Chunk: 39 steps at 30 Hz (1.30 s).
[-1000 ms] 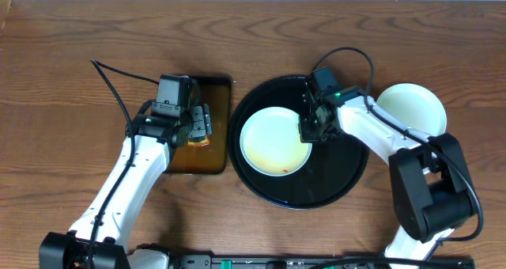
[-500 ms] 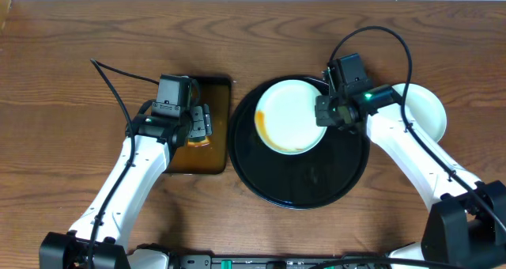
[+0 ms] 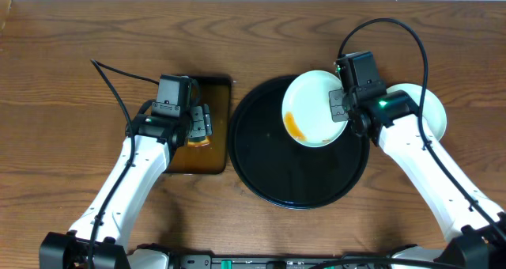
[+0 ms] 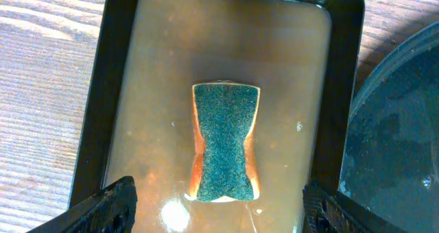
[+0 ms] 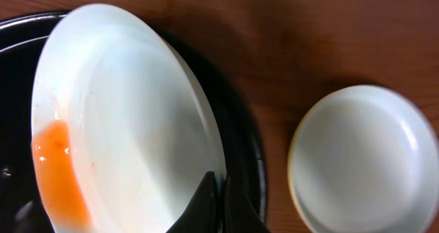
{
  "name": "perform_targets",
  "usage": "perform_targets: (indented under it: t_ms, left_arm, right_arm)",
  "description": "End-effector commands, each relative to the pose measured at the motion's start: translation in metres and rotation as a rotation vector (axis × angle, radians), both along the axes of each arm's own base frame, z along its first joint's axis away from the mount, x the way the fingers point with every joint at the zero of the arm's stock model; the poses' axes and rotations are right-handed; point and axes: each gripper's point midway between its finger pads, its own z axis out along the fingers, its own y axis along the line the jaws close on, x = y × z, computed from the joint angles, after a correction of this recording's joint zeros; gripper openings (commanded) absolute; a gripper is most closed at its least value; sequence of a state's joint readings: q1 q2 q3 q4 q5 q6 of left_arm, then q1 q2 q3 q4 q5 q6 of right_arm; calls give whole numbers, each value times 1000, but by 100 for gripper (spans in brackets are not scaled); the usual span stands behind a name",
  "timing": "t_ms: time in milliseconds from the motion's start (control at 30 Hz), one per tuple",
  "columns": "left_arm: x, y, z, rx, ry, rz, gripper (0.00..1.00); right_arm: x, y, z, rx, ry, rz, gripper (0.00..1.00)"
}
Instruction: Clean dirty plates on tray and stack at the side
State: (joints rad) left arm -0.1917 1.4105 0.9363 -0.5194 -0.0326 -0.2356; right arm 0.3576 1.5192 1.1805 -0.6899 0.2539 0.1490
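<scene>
My right gripper (image 3: 341, 107) is shut on the right rim of a pale plate (image 3: 312, 107) with an orange sauce pool at its lower left, held tilted above the upper right of the black round tray (image 3: 269, 170). In the right wrist view my right gripper (image 5: 221, 192) pinches the held plate's rim (image 5: 123, 116), with the tray (image 5: 236, 96) under it. A clean pale yellow plate (image 3: 427, 103) lies on the bare wood right of the tray; it also shows in the right wrist view (image 5: 357, 157). My left gripper (image 4: 218, 212) is open above a green-topped sponge (image 4: 225, 140).
The sponge lies in brown liquid in a small rectangular tray (image 3: 205, 154) left of the round tray; the rectangular tray's rim (image 4: 96, 116) shows in the left wrist view. A cable (image 3: 118, 83) runs over the wood at upper left.
My right gripper has lifted the plate off the tray's middle and carried it up and to the right, tilting it. The left arm has not moved.
</scene>
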Motion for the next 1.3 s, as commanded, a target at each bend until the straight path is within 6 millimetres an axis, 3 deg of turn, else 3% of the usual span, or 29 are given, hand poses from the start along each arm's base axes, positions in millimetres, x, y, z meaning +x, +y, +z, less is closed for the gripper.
perform_targets:
  t_ms: [0,533,733,967,1033,1133,1267]
  left_arm:
    - [-2,0,-5,0,17,8,79]
    - [-2,0,-5,0,17,8,79]
    - [-2,0,-5,0,17,8,79]
    - [-2,0,-5,0,17,8,79]
    - [-2,0,-5,0,17,8,79]
    - [-2,0,-5,0,17,8,79]
    - [-2,0,-5,0,17,8,79]
  right_arm:
    - [1,-6,22,-91,-68,49,1]
    - [-11,18,75,-465,-275,122,1]
    - [-13,23,84,-513,-314,118,1]
    - [-13,26,74,-388,-299,77,3]
    - [-14,31,63,-282,-258,68,16]
    - [-15,34,44,-120,-169,59,22]
    - [-11,27,21,37,-56,45,39]
